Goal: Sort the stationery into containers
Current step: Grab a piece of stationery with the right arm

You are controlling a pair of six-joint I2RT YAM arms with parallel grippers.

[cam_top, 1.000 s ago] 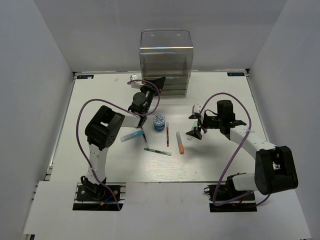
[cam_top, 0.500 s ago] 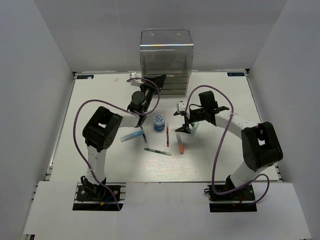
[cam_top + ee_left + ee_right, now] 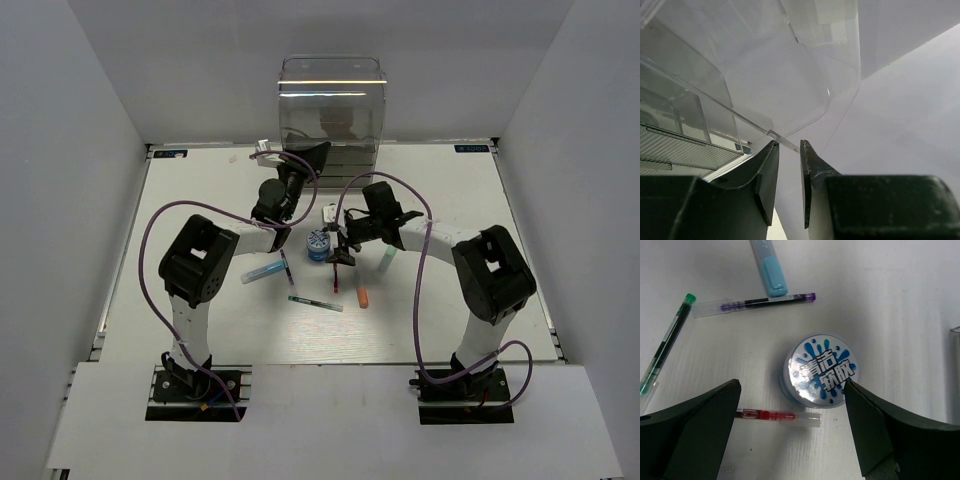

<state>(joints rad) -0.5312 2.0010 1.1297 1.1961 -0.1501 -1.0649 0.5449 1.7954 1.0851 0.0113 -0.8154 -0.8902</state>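
The organiser lid edge [image 3: 782, 140] is pinched by the near-closed left gripper [image 3: 788, 150]. The tub of cleaning gel, on the table [image 3: 890, 290], is straddled by the wide-open, empty right gripper [image 3: 792, 387]. Tub pickup judged not yet done; lowering and closing required next.

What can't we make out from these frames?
- Left gripper: whether it clamps the organiser's clear edge. Left wrist shows a gap; top view too small.
- Red pen: one end hidden by the right gripper in right wrist view; partly under that gripper from above.
- Drawers: contents unreadable, too small in top view, cropped in left wrist.
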